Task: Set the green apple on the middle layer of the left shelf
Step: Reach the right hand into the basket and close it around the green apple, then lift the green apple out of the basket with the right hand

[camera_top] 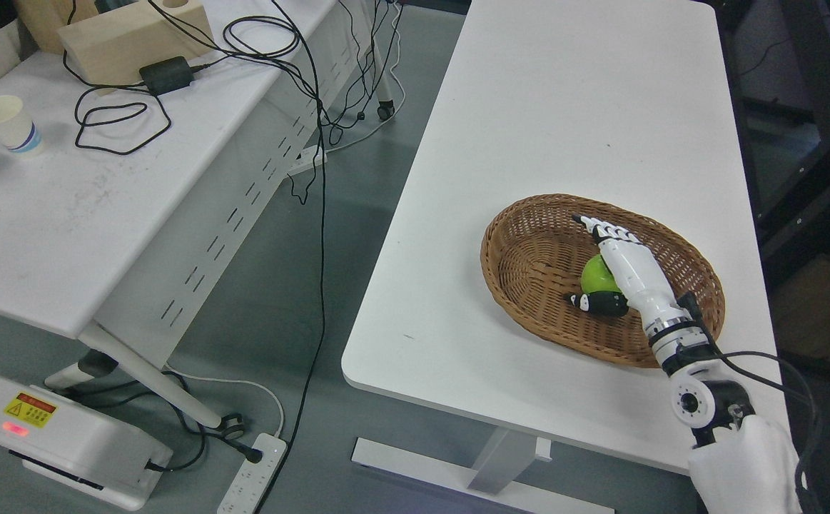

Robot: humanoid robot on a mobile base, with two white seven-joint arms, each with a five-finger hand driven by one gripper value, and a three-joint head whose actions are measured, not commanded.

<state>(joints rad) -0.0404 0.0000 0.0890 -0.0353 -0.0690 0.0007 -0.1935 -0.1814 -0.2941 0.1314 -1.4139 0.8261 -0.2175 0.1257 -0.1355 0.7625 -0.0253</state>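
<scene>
Right hand [618,260] reaches into the wicker basket [529,243] from the lower right; white arm, black wrist joint with a cable looping off it. The hand lies over the green apple [595,275]: fingers [604,230] stretched out past the fruit's far side toward the basket's back rim, black-tipped thumb [598,303] on the near side just below the apple. Palm looks to be touching or nearly touching the apple, but I cannot tell if it is actually gripped; the fingers are fairly straight, not wrapped round it. No left arm visible.

Apple: bright yellow-green, smooth, round, glossy, only the left half shows; the rest is hidden under the palm. No stem visible. It sits on the basket floor, at about the basket's middle.

Basket: oval, brown woven, shallow, nothing else seen inside. It stands on the white table [564,107], in the near right part, close to the right edge.

Left of that, across a grey floor gap, a second white desk [65,235] with perforated front panel. On it: a paper cup [6,123] with blue band, part of another cup at the frame's left edge, a wooden block [129,36], a black power adapter [166,74] with black cables trailing down. On the floor: a white power strip [254,478] and a white box [58,435] with a yellow warning label.
</scene>
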